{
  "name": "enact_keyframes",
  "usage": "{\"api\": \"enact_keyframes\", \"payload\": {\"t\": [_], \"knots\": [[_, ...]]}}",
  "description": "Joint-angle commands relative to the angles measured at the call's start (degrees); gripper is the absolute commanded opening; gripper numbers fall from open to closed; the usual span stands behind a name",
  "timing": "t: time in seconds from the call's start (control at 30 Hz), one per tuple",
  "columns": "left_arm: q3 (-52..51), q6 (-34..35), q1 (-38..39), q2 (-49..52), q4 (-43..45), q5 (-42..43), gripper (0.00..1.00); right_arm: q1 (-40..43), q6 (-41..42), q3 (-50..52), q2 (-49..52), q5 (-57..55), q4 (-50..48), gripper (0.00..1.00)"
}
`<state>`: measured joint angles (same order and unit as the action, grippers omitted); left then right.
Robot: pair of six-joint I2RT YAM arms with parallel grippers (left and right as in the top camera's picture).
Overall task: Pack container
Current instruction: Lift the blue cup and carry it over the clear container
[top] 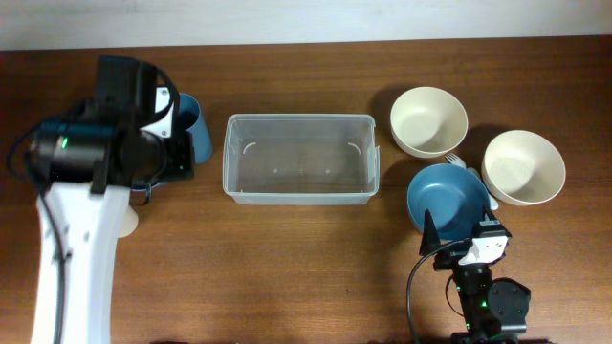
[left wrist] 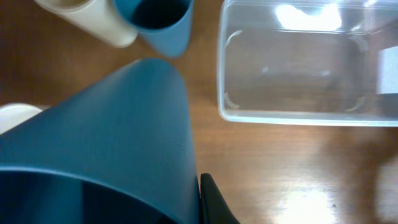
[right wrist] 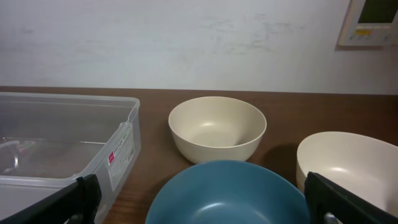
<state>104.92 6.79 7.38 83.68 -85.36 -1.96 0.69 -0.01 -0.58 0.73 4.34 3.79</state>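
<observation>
1. The tabletop [top: 287, 277] is dark brown wood with a fine grain running lengthwise. It fills nearly the whole overhead view.
2. A pale strip [top: 306, 19] runs beyond the tabletop's far edge in the overhead view; whether it is wall or floor cannot be told.
3. In the right wrist view an off-white wall [right wrist: 186, 43] rises behind the tabletop, marked with faint scuffs and smudges.
4. A small white wall panel [right wrist: 368, 22] with a greenish display hangs at the upper right, cut off by the frame.
5. The light is even and the shadows are soft. A dull glare [left wrist: 323, 196] lies on the wood in the left wrist view.
</observation>
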Motion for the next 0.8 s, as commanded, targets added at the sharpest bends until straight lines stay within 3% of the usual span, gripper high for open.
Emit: {"api": "enact_keyframes", "payload": {"t": [0.0, 0.27, 0.5, 0.77], "knots": [[1.09, 0.48, 4.13, -2.67, 2.25, -0.44, 0.02, -0.31, 0.22, 0.26, -0.55, -0.28, 0.31, 0.99], [1.09, -0.61, 12.79, 3.23, 10.95, -1.09, 0.01, -0.31, 0.22, 0.26, -0.55, -0.28, 0.31, 0.99], [1.09, -1.29, 13.11, 14.21, 13.38, -0.83, 0.01, -0.31, 0.22, 0.26, -0.55, -0.28, 0.31, 0.99], [1.09, -2.16, 13.38, 17.7, 15.19, -0.42, 0.02, -0.31, 0.22, 0.26, -0.55, -0.28, 0.31, 0.99]]}}
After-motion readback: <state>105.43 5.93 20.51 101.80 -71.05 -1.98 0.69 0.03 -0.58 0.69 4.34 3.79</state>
